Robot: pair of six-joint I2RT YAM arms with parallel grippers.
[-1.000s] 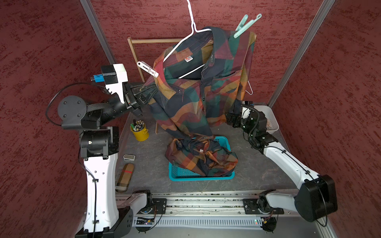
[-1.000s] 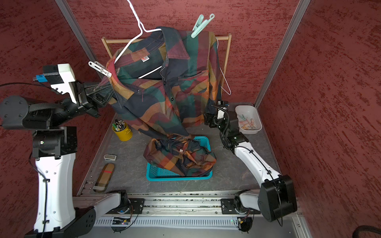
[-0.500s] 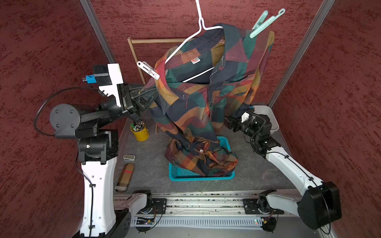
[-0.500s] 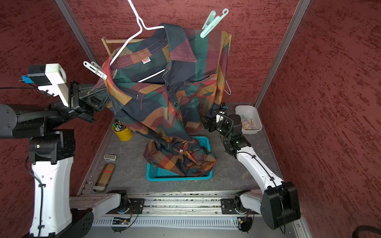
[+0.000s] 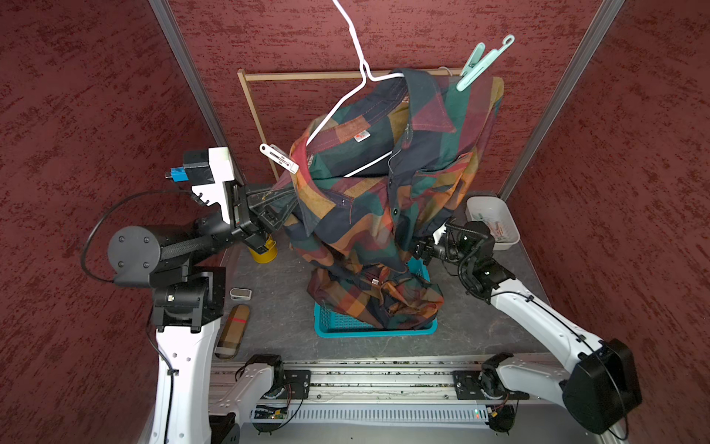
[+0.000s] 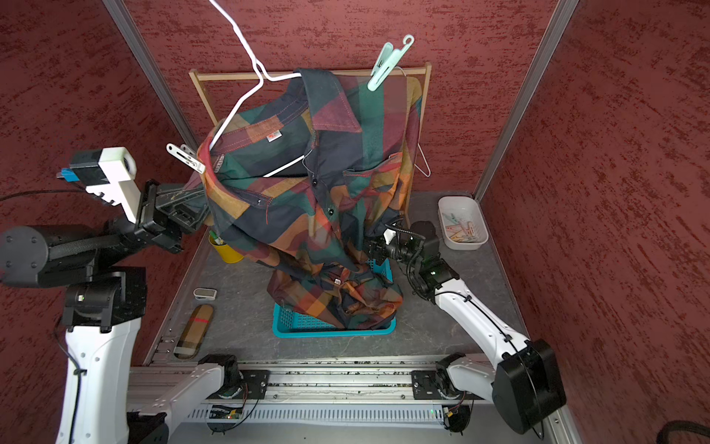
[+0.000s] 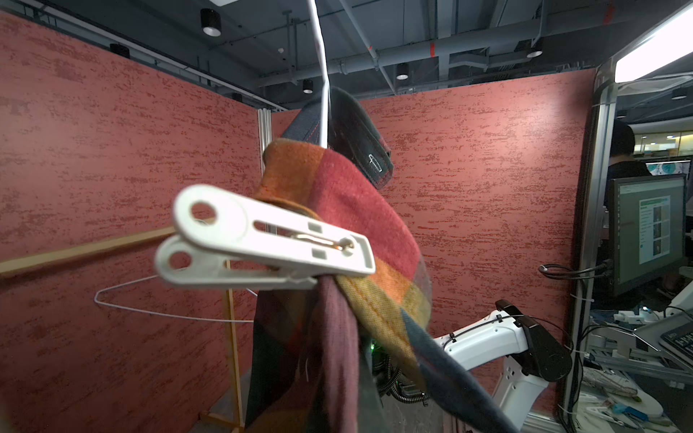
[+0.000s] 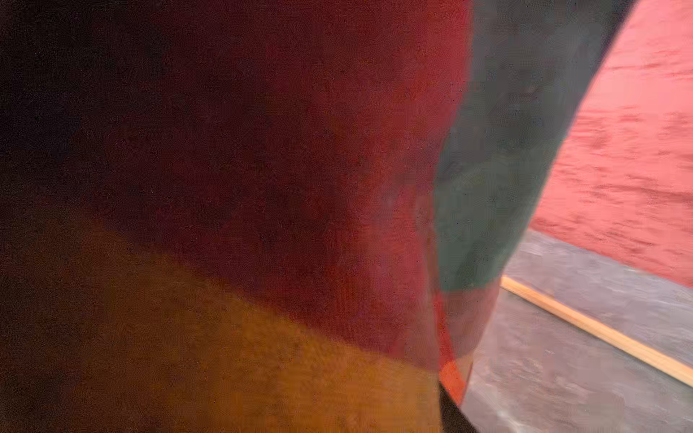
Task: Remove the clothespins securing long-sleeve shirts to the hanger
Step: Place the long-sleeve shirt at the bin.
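Note:
A plaid long-sleeve shirt (image 5: 384, 184) (image 6: 307, 184) hangs on a white wire hanger (image 5: 359, 50) (image 6: 246, 42). A whitish clothespin (image 5: 279, 158) (image 6: 185, 157) (image 7: 262, 243) clamps its left shoulder. A mint clothespin (image 5: 482, 63) (image 6: 390, 63) clamps the right shoulder, high up. My left gripper (image 5: 282, 200) (image 6: 196, 207) is shut on the shirt's cloth just below the whitish clothespin. At the shirt's lower right edge sits my right gripper (image 5: 417, 248) (image 6: 370, 248), its jaws buried in cloth. Cloth fills the right wrist view. A second plaid shirt (image 5: 376, 300) lies bunched in a basket.
The teal basket (image 5: 334, 326) stands mid-table. A white tray (image 5: 509, 230) of loose clothespins is at the back right. A yellow cup (image 5: 265, 253), a small white case (image 5: 241, 294) and a plaid pouch (image 5: 232, 330) sit on the left. A wooden rack (image 5: 307, 75) stands behind.
The hanger and shirt have swung to the right. My right gripper has moved down and left into the shirt's lower edge. The left gripper keeps its hold on the cloth.

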